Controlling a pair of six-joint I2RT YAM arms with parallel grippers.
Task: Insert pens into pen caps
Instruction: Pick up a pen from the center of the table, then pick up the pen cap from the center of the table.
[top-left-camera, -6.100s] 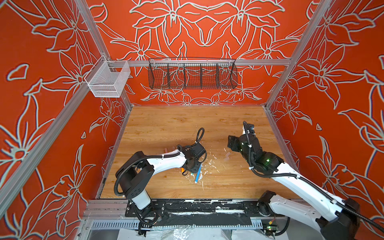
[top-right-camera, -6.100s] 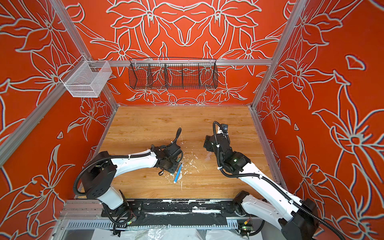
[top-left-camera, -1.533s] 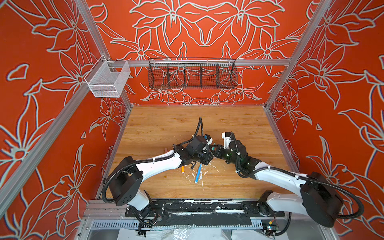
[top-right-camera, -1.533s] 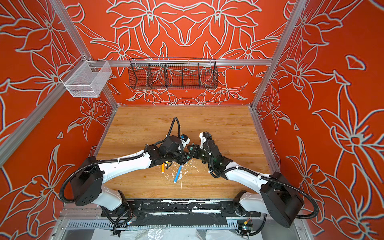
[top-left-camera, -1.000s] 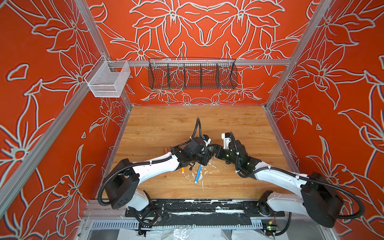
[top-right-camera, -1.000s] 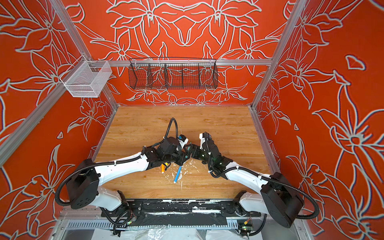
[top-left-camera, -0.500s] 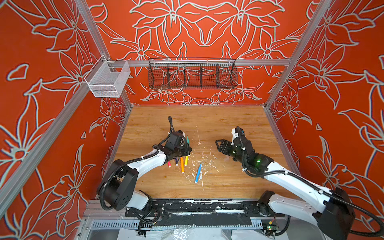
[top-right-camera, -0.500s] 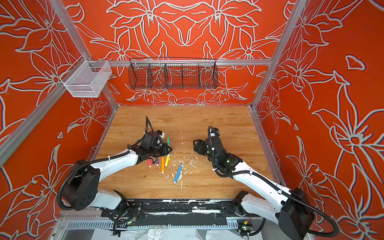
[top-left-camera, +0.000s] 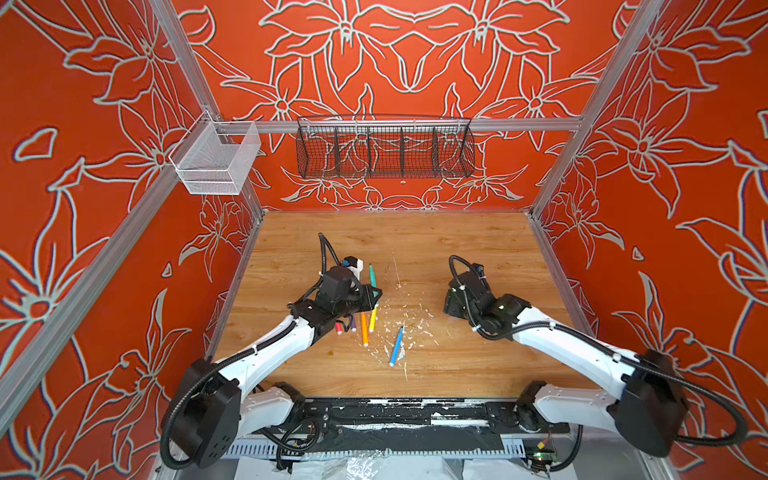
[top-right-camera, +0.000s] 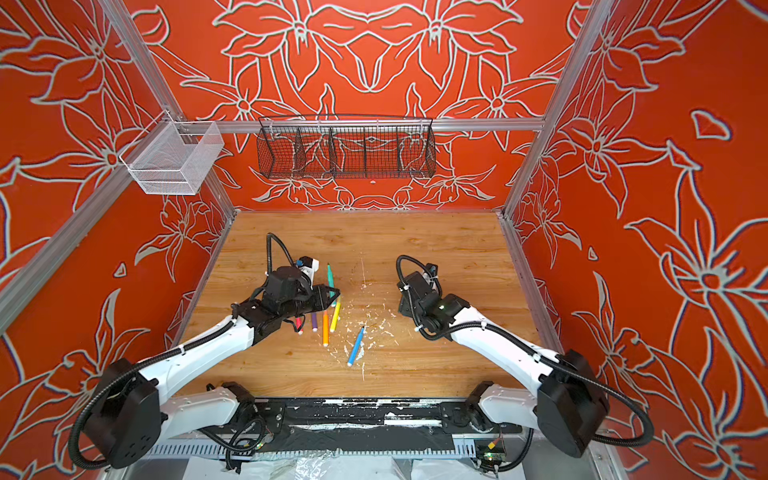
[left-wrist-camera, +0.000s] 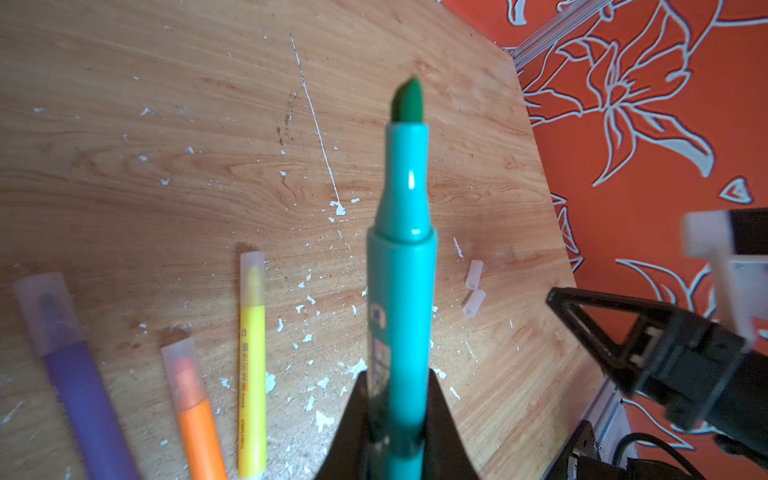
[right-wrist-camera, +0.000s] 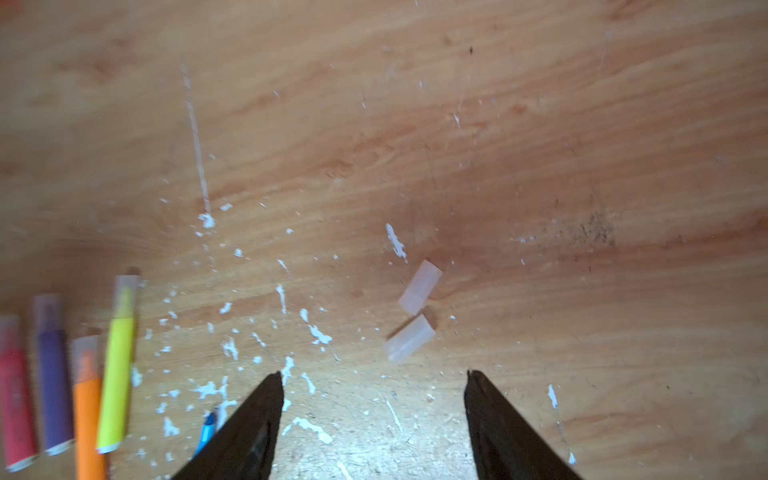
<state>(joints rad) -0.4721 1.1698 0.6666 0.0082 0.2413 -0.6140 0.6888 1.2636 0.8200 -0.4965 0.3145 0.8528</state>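
Caps (right-wrist-camera: 419, 287) just ahead of right hand (right-wrist-camera: 374, 373)

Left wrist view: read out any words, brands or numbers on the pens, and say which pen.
"C": a pale mark, likely a letter, on the green pen barrel just ahead of the left pincer; the rest is blurred.
On the yellow pen: small dark print along the barrel, too small to read.
On the purple pen and orange pen: no print visible.

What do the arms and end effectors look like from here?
The left arm and right arm have white shells, black joint housings and looping black corrugated cables held by white ties. The left end effector and right end effector are black, tapering to points.
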